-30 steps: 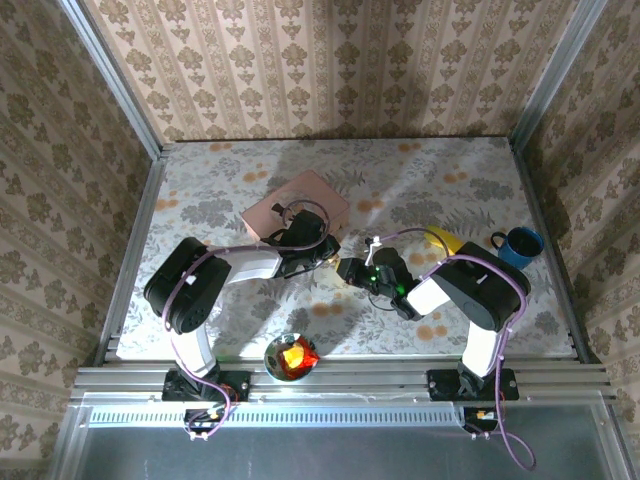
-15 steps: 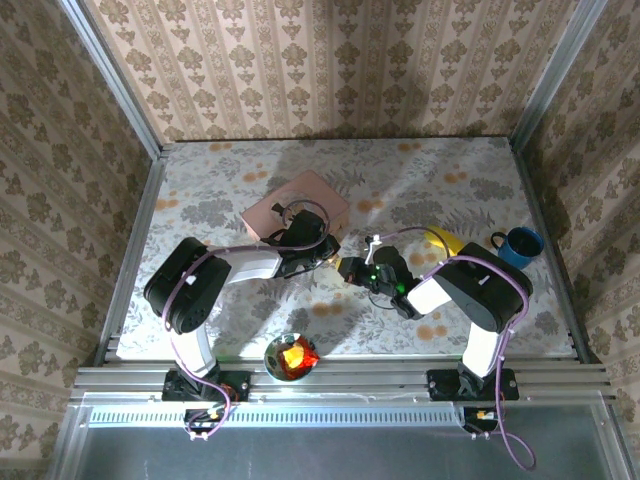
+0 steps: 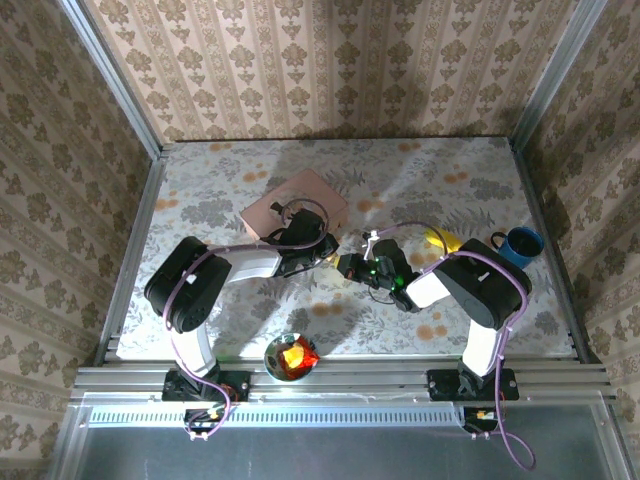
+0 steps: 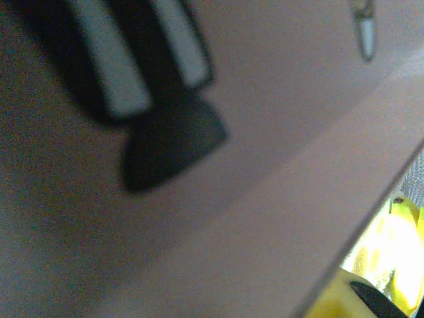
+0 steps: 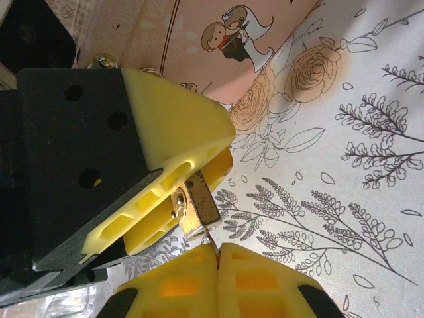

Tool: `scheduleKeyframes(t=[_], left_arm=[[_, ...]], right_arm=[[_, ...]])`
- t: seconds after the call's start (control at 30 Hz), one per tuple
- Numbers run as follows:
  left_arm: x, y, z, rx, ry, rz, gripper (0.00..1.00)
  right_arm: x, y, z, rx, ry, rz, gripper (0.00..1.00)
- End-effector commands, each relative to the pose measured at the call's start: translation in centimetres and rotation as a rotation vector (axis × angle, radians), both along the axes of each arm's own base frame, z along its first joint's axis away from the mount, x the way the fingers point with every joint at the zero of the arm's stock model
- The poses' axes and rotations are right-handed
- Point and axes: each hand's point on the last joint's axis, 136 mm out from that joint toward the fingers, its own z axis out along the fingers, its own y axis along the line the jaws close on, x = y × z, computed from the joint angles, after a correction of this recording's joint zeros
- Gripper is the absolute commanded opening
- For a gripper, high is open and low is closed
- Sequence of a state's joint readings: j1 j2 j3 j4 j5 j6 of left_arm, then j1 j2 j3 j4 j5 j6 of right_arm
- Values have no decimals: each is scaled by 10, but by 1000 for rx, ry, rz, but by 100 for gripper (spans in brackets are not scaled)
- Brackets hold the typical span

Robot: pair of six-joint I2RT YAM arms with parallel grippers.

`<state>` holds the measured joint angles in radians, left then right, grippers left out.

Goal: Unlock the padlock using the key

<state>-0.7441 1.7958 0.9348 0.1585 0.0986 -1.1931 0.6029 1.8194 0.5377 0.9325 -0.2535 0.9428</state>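
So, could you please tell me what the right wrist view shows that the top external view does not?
Right wrist view adds: the brass padlock clamped in the left pincer, the right pincer shut just below on a thin sliver, apparently the key, and a cartoon couple printed on the pink box. Top external view adds: a blue mug, a yellow banana-shaped object and a bowl. Shared: the pink box, the floral tablecloth, both pincers meeting.
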Motion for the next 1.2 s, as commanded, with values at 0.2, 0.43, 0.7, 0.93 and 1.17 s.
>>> scheduleKeyframes(t=[0.2,0.43,0.7,0.93,1.17], left_arm=[[-33,-7,-12,-32,133,-89,0],[-31,-7,-12,-37,128,-82,0],[-32,-6,-11,-38,126,-80,0],[-32,-6,-11,-40,126,-79,0],[-32,-7,-12,-40,126,-81,0]], right_arm=[[9,-14,21,-170,-110,-52,29],[1,-21,22,-212,-118,-47,28],[3,-12,15,-162,-102,-30,25],[3,-1,9,-97,-79,-9,23],[3,6,7,-67,-71,5,18]])
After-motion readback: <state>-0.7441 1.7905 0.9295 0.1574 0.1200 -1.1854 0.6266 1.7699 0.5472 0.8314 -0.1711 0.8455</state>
